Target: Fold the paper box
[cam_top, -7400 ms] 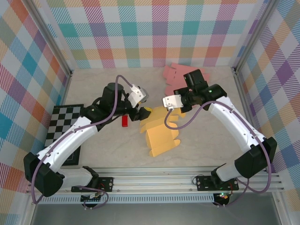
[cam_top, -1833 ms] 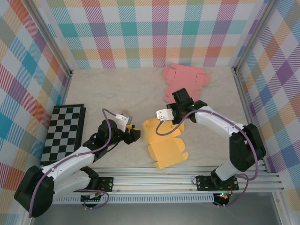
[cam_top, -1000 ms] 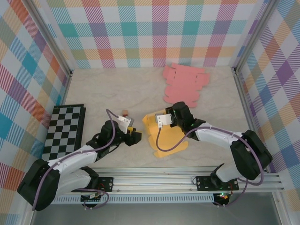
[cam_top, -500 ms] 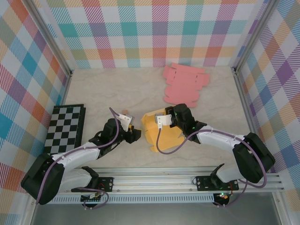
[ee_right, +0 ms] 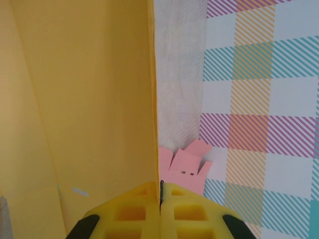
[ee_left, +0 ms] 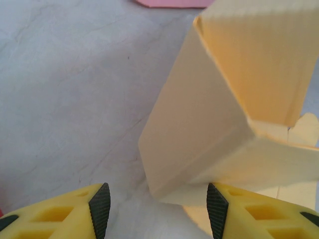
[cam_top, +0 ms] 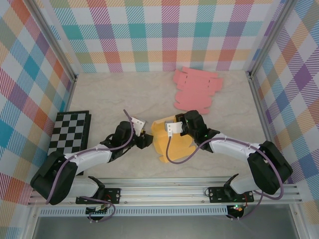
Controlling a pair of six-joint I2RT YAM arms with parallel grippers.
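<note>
The yellow paper box point(cam_top: 174, 143) stands partly folded at mid-table, one panel raised upright. My right gripper point(ee_right: 160, 191) is shut on the thin edge of that raised panel point(ee_right: 89, 99); in the top view it sits at the box's upper right. My left gripper point(cam_top: 146, 141) hovers low over the table at the box's left side. In the left wrist view its jaws point(ee_left: 157, 209) stand open, with the box's lower corner point(ee_left: 159, 184) just ahead and between the pads, the right pad point(ee_left: 214, 206) close against the box's bottom edge.
A flat pink box blank point(cam_top: 197, 88) lies near the back wall, also seen past the yellow panel point(ee_right: 187, 167). A checkerboard mat point(cam_top: 67, 139) lies at the left. Plaid walls enclose the table, and a metal rail point(cam_top: 164, 191) runs along the front.
My left gripper has come down to the box's corner. The right gripper has kept its grip, and the box has folded more upright and compact.
</note>
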